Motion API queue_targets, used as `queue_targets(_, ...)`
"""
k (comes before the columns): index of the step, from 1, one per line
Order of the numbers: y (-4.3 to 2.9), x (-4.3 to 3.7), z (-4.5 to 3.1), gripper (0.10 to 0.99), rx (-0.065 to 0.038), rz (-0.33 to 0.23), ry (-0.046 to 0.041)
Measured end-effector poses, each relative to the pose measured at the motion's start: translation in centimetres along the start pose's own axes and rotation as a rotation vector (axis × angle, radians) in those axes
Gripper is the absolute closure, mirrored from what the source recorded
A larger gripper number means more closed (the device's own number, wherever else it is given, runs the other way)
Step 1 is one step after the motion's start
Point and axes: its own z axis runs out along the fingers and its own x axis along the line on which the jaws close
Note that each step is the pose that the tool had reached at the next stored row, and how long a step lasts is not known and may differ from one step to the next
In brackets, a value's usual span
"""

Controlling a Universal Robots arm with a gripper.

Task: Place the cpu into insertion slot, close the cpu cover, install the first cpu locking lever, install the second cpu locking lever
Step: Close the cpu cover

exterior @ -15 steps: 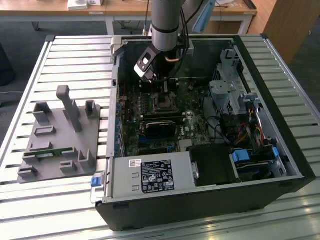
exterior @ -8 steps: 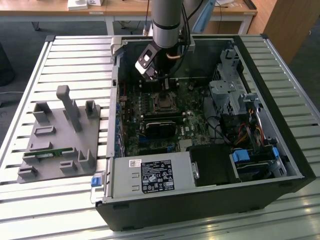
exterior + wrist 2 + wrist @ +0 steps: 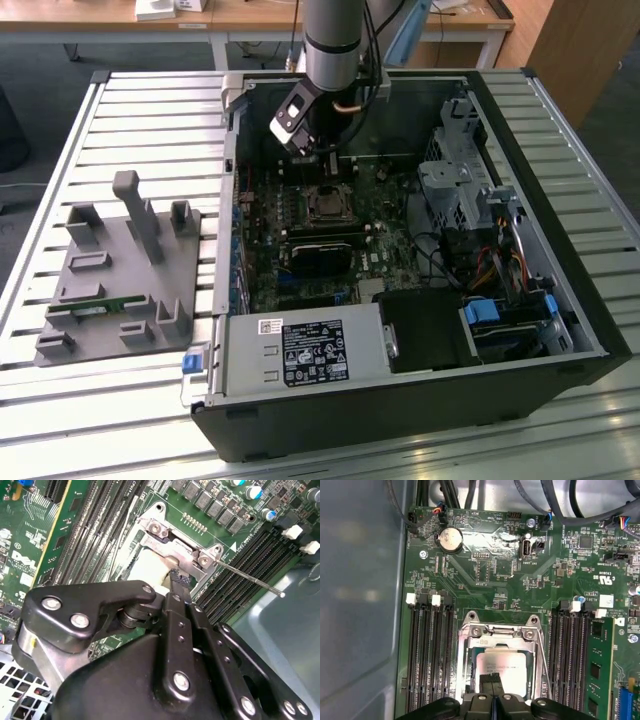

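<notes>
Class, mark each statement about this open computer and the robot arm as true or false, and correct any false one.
1. The silver chip sits in the square socket. True.
2. A green memory stick lies in the grey holder beside the computer case. True.
3. The hand hangs over the grey holder. False: it is at the square socket, inside the computer case.
4. Every long slot on the board is empty. False: a second memory stick stands in one, in the first wrist view.
</notes>
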Motion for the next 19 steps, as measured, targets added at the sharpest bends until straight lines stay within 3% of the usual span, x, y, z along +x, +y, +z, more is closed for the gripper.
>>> queue_targets(11, 0.08, -0.55, 0.01, 0.980, 0.000, 0.000, 0.0000)
queue_targets(15, -0.99, -0.52, 0.01, 0.980, 0.000, 0.000, -0.0001)
queue_targets(19, -1.08, -0.51, 0.16, 0.980, 0.000, 0.000, -0.0001)
